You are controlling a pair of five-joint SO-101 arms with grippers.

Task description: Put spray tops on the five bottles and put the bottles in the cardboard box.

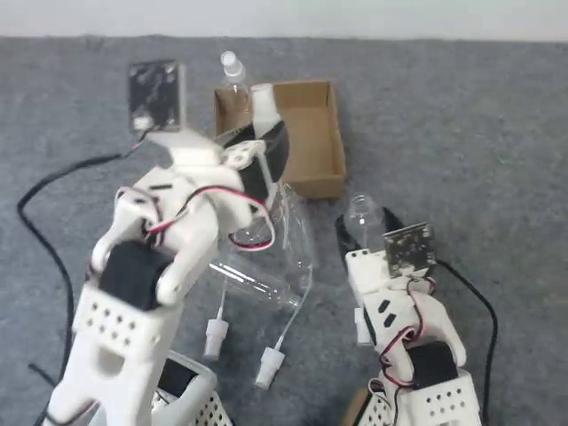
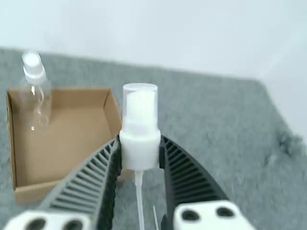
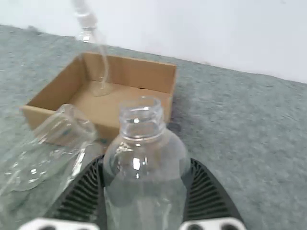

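Left gripper: its black ribbed fingers are clamped on the collar of a white plastic spray top. The top is upright and its thin dip tube hangs down between the fingers, which suits feeding the tube into a bottle neck first.
Right gripper: its fingers are clamped around the body of a clear plastic bottle. The open threaded neck points up and stands free of the grip, so this bottle is probably the one meant to receive the top.
Gap between them: in the high view the held top is over the left part of the box. The held bottle is off the box's near right corner, well apart from it, so the top is not yet over the neck.
Cardboard box: shallow, brown and open, at the far middle of the grey felt-covered worktop. A finished clear bottle with a white spray top stands upright in its far left corner.
Uncapped bottles: clear ones lie on their sides between the arms, just near the box. They overlap, so the count is hard to tell.
Loose spray tops: two white ones with tubes, and, lie near the left arm's base, within reach for later bottles.
Stage: one bottle looks done and a second assembly is in hand.
Risk: the thin tube may flex and miss the narrow neck.
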